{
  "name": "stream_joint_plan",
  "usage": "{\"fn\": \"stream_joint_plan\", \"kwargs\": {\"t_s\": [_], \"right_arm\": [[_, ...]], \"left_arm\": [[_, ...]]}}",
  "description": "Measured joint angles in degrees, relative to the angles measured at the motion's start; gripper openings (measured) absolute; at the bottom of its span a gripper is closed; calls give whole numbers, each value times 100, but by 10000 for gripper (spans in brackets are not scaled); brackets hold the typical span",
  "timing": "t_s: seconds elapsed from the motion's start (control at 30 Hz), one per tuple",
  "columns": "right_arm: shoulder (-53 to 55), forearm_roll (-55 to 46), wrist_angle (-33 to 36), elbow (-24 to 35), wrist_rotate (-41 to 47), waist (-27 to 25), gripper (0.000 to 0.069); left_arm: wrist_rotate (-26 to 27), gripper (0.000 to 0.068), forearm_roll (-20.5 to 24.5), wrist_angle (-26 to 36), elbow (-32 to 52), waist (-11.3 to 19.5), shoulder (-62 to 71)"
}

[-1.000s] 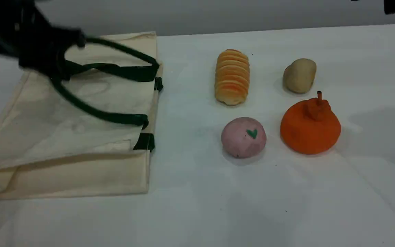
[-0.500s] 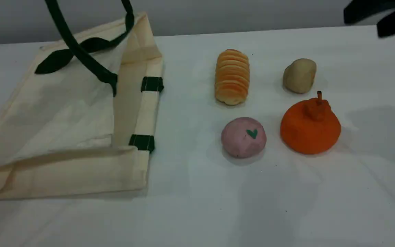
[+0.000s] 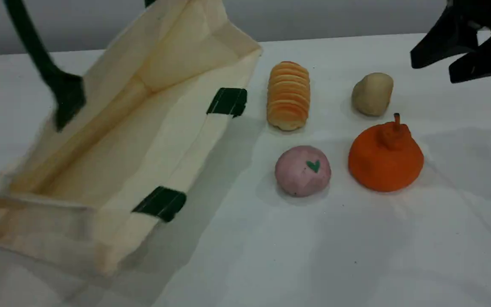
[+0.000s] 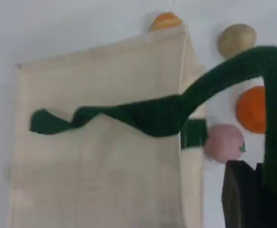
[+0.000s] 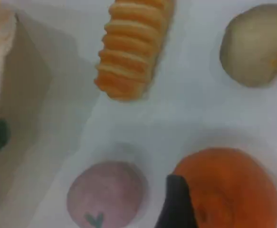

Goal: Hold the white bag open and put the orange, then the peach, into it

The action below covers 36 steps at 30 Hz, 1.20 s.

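Fingers of the right gripper (image 3: 452, 68) are standing spread and empty above the orange (image 3: 385, 157); the left gripper (image 4: 252, 199) is clamping the green handle (image 3: 64, 91), lifting the white bag (image 3: 143, 128) open. The orange is probably light and squashy: grasp its broad body. Open table is separating it from the peach (image 3: 303, 170)

Lighting, as I see it: even, soft and fairly bright from overhead, no glare on the white table (image 3: 356, 256); the white bag (image 3: 151, 128) casts a broad pale shadow toward the peach (image 3: 303, 170), and fainter grey patches lie right of the orange (image 3: 385, 155). Sharpness: my scene view is mildly soft, with the green strap handle (image 3: 53, 81) smeared. Both my wrist views are blurred throughout, fruit outlines fuzzy.
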Motion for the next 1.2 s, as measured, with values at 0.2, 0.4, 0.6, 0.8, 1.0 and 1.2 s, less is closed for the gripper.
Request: {"fn": "stream_joint_plan", "kwargs": {"t_s": [0.2,0.4,0.6,0.8,1.0,1.2], "right_arm": [[219,270,28,0,-240,0,490],[528,659,42,0,-668,0,490],[820,974,340,0,-1062,5,490],[1037,1010,257,0,-1351,319,490],[1134,1161,-742,0,-1595,840,490],[1264,1161,-1143,0,-1617,968,490]], "left_arm": [[-196,56,545,80,0,0,-579],[-339,56,775,15,0,0,-606],[-333,56,757,-68,0,0,-547],[-333,56,740,-68,0,0,-519],[-333,56,724,-62,0,0,-519],[-54,56,365,-25,-46,0,-519]]}}
